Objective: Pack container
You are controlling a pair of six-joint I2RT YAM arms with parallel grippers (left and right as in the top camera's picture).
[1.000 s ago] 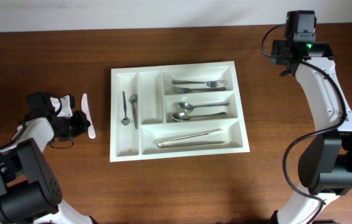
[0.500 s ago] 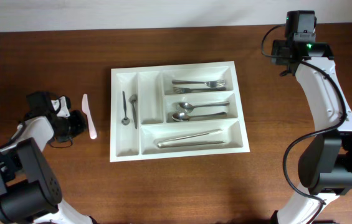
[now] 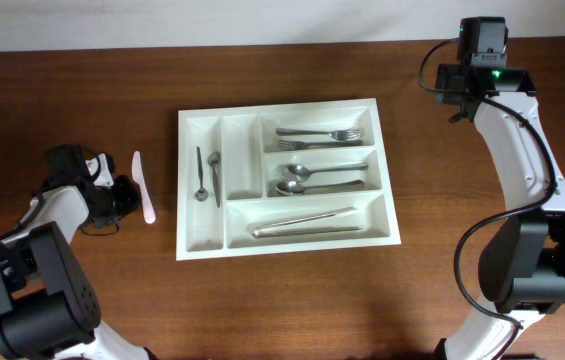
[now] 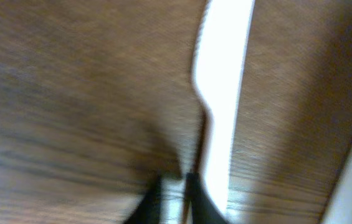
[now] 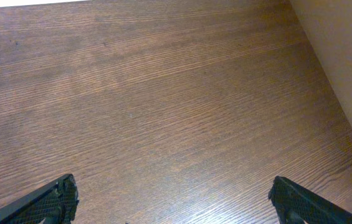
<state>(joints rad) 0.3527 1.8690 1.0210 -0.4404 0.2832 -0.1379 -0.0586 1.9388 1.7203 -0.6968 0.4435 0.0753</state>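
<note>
While the white container sits at the middle of the desk holding metal cutlery, the left end effector stands barely parted, gripping nothing, just beside a white knife. The right end effector gapes wide, empty, over the desk.

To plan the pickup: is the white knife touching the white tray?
Apart. The overhead view shows a strip of bare table between the white knife and the tray.

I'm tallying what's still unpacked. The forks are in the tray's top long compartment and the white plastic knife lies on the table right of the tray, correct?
No: the white plastic knife lies on the table left of the tray, not right of it, as the overhead view shows. The forks are in the top long compartment.
</note>
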